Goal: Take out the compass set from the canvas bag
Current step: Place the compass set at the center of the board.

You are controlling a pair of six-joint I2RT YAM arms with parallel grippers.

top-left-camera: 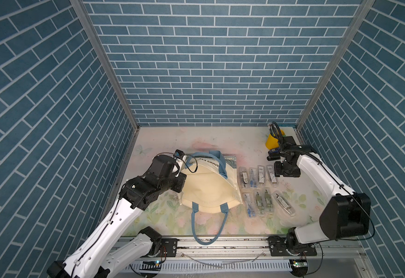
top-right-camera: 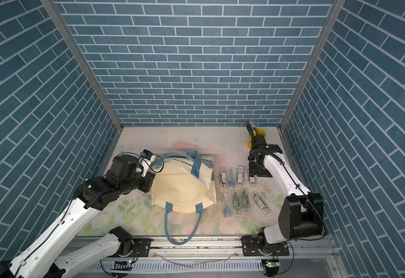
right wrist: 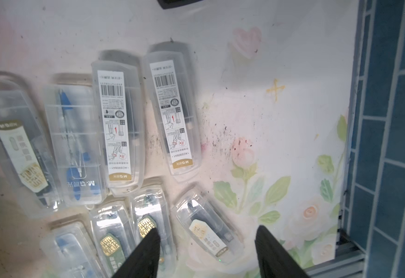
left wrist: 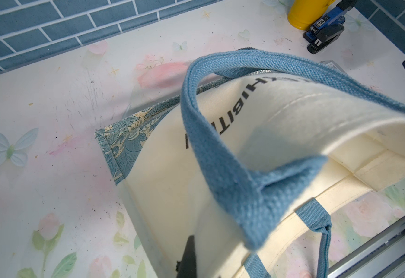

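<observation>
The cream canvas bag (top-left-camera: pixel 208 187), blue-handled and dark-lettered, lies mid-worktop (top-left-camera: pixel 196 142), its rim pinched by the closed left gripper (top-left-camera: pixel 181 183). Clear-cased compass sets (top-left-camera: pixel 260 174) lie in two rows just beside it, under the open, empty right gripper (right wrist: pixel 208 255). The worktop is floral and the walls (top-left-camera: pixel 208 72) blue brick.

Seemingly eight clear compass set cases (right wrist: pixel 118 125) on floral tabletop (right wrist: pixel 281 108) beneath right end effector (right wrist: pixel 208 231), fingers (right wrist: pixel 146 255) apart.

Top pair overhead, whole table (top-left-camera: pixel 196 139); wrists close.
</observation>
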